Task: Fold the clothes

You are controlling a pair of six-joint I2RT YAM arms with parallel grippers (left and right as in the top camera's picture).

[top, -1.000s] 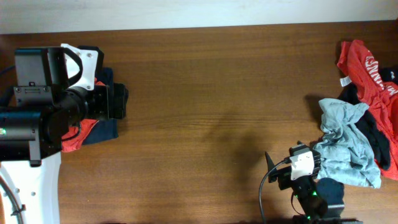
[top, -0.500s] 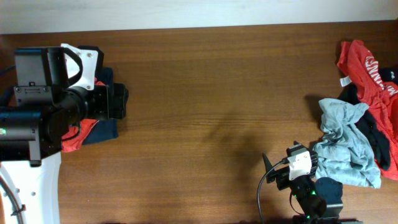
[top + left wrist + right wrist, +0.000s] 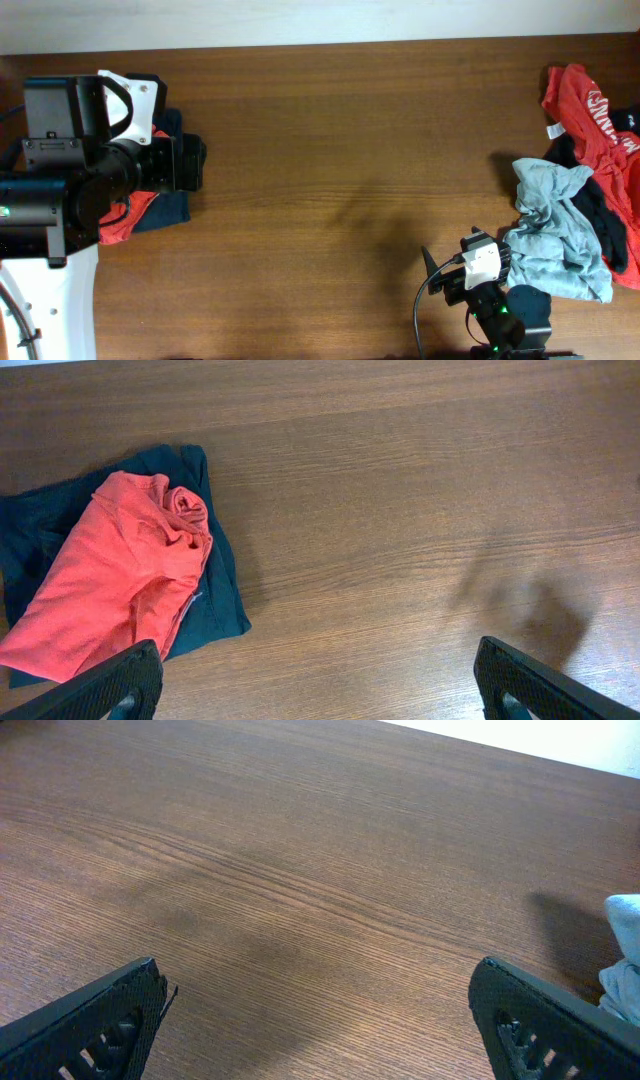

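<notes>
Waiting at the right edge of the desk (image 3: 340, 150) is your unfolded heap. A red printed tee (image 3: 585, 110) lies at the back, a pale grey-blue garment (image 3: 555, 235) is crumpled in front, and a black garment (image 3: 603, 215) is tangled between them.

Far left, well apart from the heap, an orange-red tee (image 3: 110, 580) lies folded on a navy garment (image 3: 215, 610). That reads as the done stack, probably kept away from the heap so the wood between serves as folding space.

The left claw (image 3: 318, 660) hangs beside that stack, jaws wide, holding nothing. The right claw (image 3: 315, 990) sits low over the desk near the grey-blue garment, jaws wide and empty. A corner of pale cloth shows at the edge of its wrist view.

The likely next pick is the grey-blue piece, nearest your right claw. Watch that the black one doesn't drag along with it.
</notes>
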